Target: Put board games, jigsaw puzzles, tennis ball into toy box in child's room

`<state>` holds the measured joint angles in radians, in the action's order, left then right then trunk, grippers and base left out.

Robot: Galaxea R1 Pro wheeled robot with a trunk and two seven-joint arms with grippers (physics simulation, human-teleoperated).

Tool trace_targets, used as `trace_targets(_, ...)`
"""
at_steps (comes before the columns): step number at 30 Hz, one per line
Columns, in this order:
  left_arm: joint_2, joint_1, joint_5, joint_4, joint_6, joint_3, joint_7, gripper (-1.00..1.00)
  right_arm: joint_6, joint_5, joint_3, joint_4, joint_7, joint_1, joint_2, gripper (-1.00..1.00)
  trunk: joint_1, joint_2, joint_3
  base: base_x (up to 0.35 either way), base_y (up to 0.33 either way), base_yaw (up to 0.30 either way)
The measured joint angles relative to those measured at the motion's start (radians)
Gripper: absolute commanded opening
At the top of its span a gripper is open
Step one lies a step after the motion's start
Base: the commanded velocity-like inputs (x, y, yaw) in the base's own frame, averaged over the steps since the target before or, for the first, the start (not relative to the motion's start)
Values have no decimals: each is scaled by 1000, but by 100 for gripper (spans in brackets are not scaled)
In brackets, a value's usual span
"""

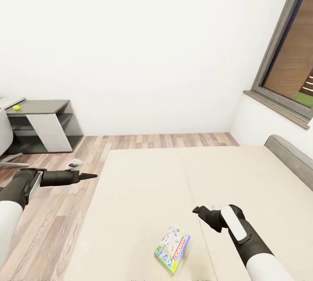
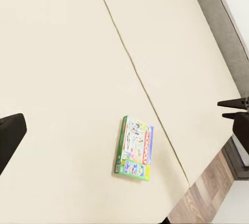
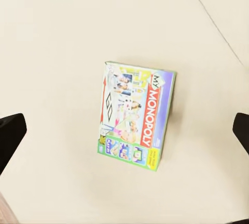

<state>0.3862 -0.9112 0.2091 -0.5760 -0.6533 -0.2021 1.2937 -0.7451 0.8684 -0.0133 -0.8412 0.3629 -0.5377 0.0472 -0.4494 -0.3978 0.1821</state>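
One board game [image 1: 172, 248], a green-edged box with a cartoon Monopoly cover, lies on the bed's beige mattress [image 1: 143, 185] near its front edge, just left of the mattress seam. The right wrist view looks straight down on the board game [image 3: 136, 115], and its dark fingers [image 3: 10, 135] stand wide apart at either side. My right gripper [image 1: 196, 209] hovers open over the mattress, just right of the game. My left gripper [image 1: 92, 176] hangs open over the floor at the bed's left side, well away from the board game [image 2: 135, 148]. The tennis ball [image 1: 16, 107] rests on the table's dark grey section [image 1: 43, 106], far left.
A grey headboard [image 1: 289, 155] closes the bed's right side, under a dark-framed window [image 1: 287, 55]. A small grey part of my left arm shows over the wood floor between table and bed. A pale chair edge [image 1: 4, 142] shows at far left. White walls stand behind.
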Motion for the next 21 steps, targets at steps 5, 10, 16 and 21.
trace_targets(5, 32, 0, -1, -22, -3, -8, 2, 100, 1, 0, 0, 0, 0, 0, -1, 100, 0, 0, 8, 0, 0, 0)
trace_targets(10, 99, 0, 2, -31, -4, -76, 67, 100, 2, 0, 0, 0, 2, 0, -2, 100, 0, 0, 17, 0, 0, 0)
trace_targets(16, 174, 11, 11, -27, 3, -119, 166, 100, 2, 0, 0, 0, 2, 0, -1, 100, 0, 0, 27, 0, 0, 0)
trace_targets(21, 201, 17, 9, -25, 4, -123, 185, 100, 3, 0, 0, 0, 2, 0, -7, 100, 0, 0, 35, 0, 0, 0)
